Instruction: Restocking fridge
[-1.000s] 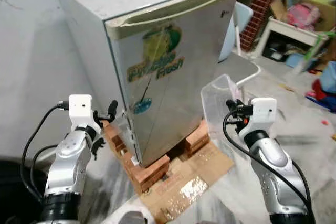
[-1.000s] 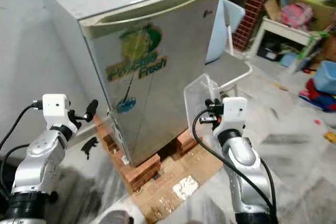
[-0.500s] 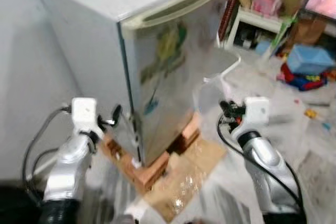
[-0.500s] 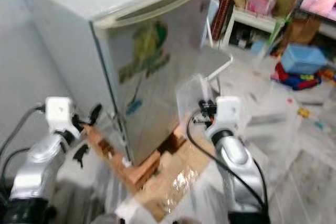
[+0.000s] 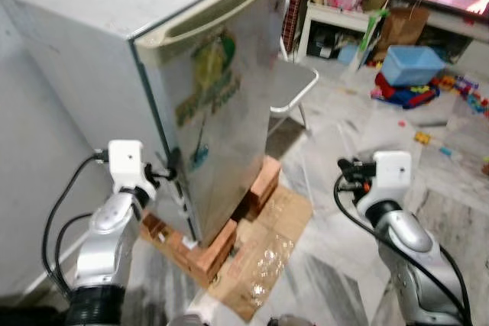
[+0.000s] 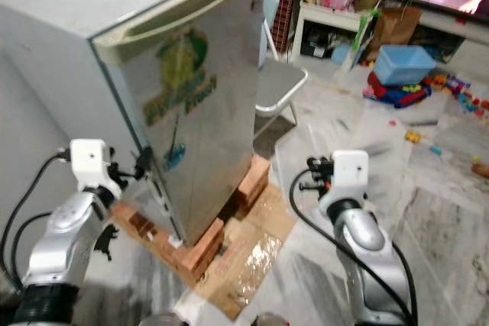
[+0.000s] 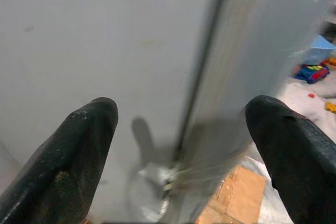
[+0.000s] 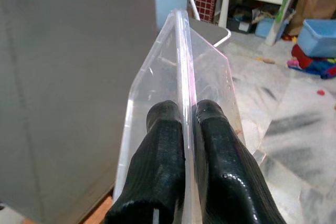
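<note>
A small silver fridge (image 5: 221,89) with a green "Fresh" sticker stands shut on red bricks (image 5: 205,243). My left gripper (image 5: 170,172) is open, close to the fridge's lower left corner. In the left wrist view its fingers (image 7: 79,145) are spread wide, facing the seam between the door and the fridge's side. My right gripper (image 5: 345,173) is out to the right of the fridge, above the floor. In the right wrist view it is shut (image 8: 188,109) on the thin wall of a clear plastic container (image 8: 178,56).
Flattened cardboard (image 5: 267,253) lies under and in front of the bricks. A white chair (image 5: 294,82) stands just behind the fridge's right side. A blue bin (image 5: 409,62), scattered toys (image 5: 458,85) and a cluttered white shelf (image 5: 336,17) are at the back right. A grey wall is at the left.
The whole view has swung right, showing more of the room. The left gripper is now nearer the fridge's corner. The right gripper still holds the clear container.
</note>
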Available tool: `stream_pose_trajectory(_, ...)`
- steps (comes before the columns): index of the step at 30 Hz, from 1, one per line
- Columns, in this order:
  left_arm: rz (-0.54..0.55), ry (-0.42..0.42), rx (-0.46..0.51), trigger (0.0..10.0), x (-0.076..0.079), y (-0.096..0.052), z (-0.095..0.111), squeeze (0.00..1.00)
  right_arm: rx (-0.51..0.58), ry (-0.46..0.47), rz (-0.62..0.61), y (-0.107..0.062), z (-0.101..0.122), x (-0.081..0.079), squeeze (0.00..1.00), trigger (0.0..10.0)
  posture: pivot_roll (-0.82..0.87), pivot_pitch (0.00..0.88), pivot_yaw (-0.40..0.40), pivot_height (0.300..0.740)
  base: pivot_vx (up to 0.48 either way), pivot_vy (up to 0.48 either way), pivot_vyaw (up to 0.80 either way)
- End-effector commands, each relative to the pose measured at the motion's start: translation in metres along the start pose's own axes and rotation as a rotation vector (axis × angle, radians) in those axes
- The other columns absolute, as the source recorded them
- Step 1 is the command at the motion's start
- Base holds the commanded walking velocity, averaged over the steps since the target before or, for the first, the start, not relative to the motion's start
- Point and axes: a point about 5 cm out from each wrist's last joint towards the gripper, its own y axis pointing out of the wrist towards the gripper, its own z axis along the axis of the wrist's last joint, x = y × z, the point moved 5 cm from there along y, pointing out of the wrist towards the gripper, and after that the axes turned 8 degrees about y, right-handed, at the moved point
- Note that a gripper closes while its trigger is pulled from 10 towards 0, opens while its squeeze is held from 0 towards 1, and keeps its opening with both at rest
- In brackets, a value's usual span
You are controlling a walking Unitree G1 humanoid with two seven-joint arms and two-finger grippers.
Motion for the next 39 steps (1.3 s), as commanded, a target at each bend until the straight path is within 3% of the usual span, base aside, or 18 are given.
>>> stream_pose_trajectory(1, -0.002, 0.003, -0.007, 10.0, -0.002, -0.005, -0.002, 0.0, -0.037, 0.008, 0.005, -0.001, -0.007, -0.003, 0.0, 10.0, 0.03, 0.0, -0.011, 0.74, 0.0, 0.33, 0.0)
stream_pose_trajectory(11, -0.033, -0.015, -0.003, 10.0, 0.008, -0.01, -0.004, 0.0, -0.188, -0.011, -0.018, -0.003, -0.031, 0.0, 0.0, 10.0, 0.03, 0.0, -0.016, 0.74, 0.0, 0.065, 0.0)
stream_pose_trajectory(20, -0.234, 0.056, 0.001, 10.0, 0.032, -0.015, -0.003, 0.0, -0.324, 0.003, -0.095, -0.013, -0.049, 0.02, 0.0, 10.0, 0.03, 0.0, -0.017, 0.74, 0.0, 0.0, 0.0)
stream_pose_trajectory(23, -0.277, 0.094, -0.006, 10.0, 0.04, -0.016, -0.004, 0.0, -0.343, 0.016, -0.1, -0.014, -0.052, 0.02, 0.0, 10.0, 0.03, 0.0, -0.015, 0.74, 0.0, 0.0, 0.0)
stream_pose_trajectory(28, -0.33, 0.083, 0.012, 10.0, 0.051, -0.018, 0.0, 0.0, -0.353, 0.012, -0.101, -0.016, -0.052, 0.019, 0.0, 10.0, 0.03, 0.0, -0.014, 0.74, 0.0, 0.0, 0.0)
stream_pose_trajectory(39, -0.352, 0.095, 0.021, 10.0, 0.06, -0.024, -0.001, 0.0, -0.378, 0.042, -0.126, -0.018, -0.055, 0.025, 0.0, 10.0, 0.03, 0.0, -0.014, 0.74, 0.0, 0.0, 0.0)
